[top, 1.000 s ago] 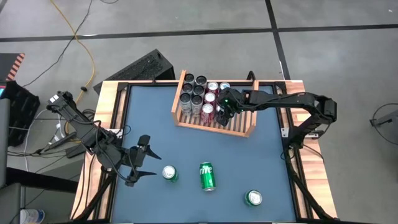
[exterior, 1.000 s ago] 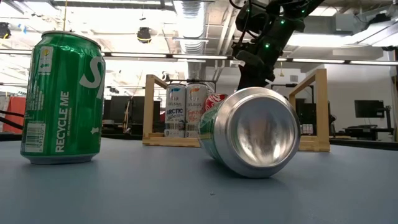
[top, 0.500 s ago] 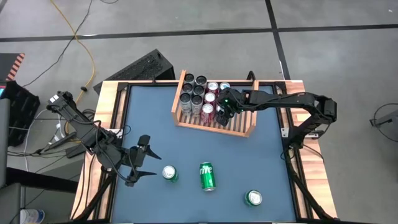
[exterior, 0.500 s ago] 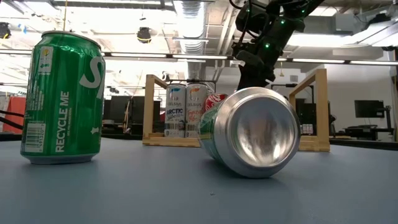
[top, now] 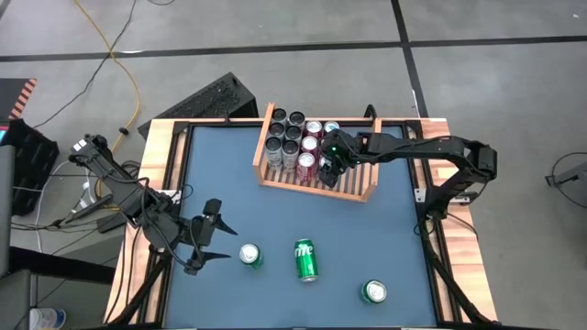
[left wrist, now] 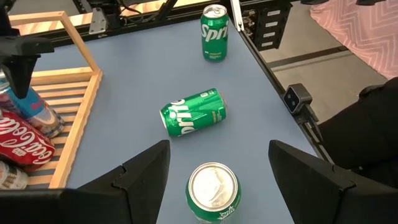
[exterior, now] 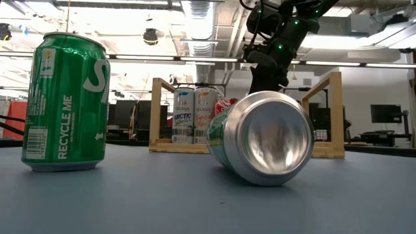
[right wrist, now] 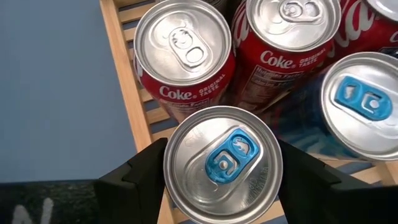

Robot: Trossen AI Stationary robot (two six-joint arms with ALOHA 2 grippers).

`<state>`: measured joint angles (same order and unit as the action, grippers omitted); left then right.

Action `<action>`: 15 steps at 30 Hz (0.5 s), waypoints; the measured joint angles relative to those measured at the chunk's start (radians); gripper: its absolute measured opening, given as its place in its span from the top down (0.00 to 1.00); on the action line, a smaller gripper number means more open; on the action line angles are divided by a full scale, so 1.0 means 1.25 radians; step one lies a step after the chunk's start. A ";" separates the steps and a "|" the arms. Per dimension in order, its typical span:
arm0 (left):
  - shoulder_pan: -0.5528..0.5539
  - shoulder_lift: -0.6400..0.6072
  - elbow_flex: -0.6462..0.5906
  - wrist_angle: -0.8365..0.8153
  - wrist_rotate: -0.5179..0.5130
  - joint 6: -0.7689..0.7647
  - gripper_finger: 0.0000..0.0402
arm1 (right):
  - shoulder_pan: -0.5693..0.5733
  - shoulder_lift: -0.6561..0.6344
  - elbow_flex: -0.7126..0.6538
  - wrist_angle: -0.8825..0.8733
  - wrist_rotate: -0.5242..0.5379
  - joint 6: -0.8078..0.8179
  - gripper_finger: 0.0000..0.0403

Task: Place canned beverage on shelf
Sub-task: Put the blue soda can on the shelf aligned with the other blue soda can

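While the right gripper point(top: 328, 167) hangs over the light wooden slatted shelf point(top: 353, 188), upper centre of the high view, a silver can with a blue tab point(right wrist: 222, 163) sits between its spread fingers — placement looks nearly done.

Whether the pads touch it I cannot tell; next, probably a straight lift clear. Red Coke cans point(right wrist: 185, 59) crowd beside it. The left gripper point(top: 213, 240), wide open and empty, waits lower left near three green Sprite cans point(top: 305, 258).

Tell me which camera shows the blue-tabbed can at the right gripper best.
Right wrist view: the blue-tabbed can fills the picture between the right gripper's jaws, over the shelf. From the high view the arm covers it; the low view hides it, and the left wrist view shows only its side at the left edge.
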<state>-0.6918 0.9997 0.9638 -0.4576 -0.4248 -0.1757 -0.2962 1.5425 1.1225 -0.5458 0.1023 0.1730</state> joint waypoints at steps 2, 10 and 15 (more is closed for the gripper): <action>0.000 0.000 0.000 0.000 0.000 0.000 0.35 | 0.000 0.000 0.000 -0.002 -0.003 0.002 0.36; 0.000 0.000 0.000 0.001 0.000 0.020 0.35 | -0.013 -0.001 0.001 -0.021 -0.031 0.010 0.36; 0.000 0.000 0.000 0.001 0.000 0.021 0.35 | -0.023 0.000 -0.001 -0.033 -0.042 0.013 0.34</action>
<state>-0.6922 0.9997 0.9638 -0.4561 -0.4244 -0.1496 -0.3244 1.5429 1.1216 -0.5874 0.0503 0.1898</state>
